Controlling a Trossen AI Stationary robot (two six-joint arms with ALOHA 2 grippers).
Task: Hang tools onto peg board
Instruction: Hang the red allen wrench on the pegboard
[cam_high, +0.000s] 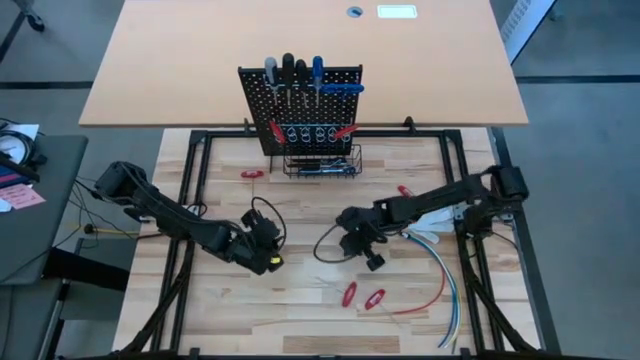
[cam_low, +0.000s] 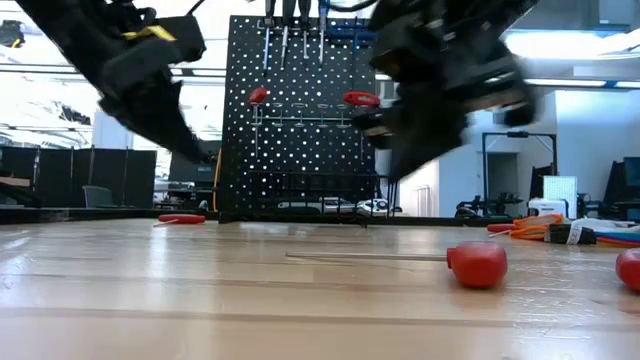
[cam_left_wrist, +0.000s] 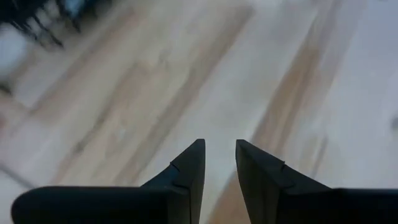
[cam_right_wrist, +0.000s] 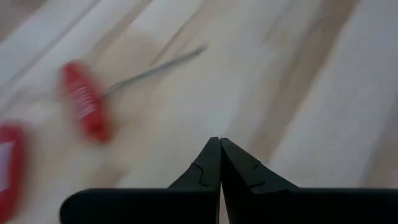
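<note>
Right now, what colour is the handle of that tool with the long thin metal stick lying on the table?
Red. The T-handle tool shows best in the right wrist view.

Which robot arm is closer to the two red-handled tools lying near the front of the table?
Right. The right tool hovers just behind the two red-handled tools; the left tool is farther off to their left.

Peg board (cam_high: 300, 100) stands upright at the table's far middle, black and perforated, screwdrivers (cam_high: 290, 72) hung along its top, two red-handled tools (cam_high: 272, 128) on the ring row, more in the basket (cam_high: 322, 166). Loose red T-handle keys (cam_high: 349, 294) lie flat near the front, another red tool (cam_high: 251, 173) left of the board
</note>
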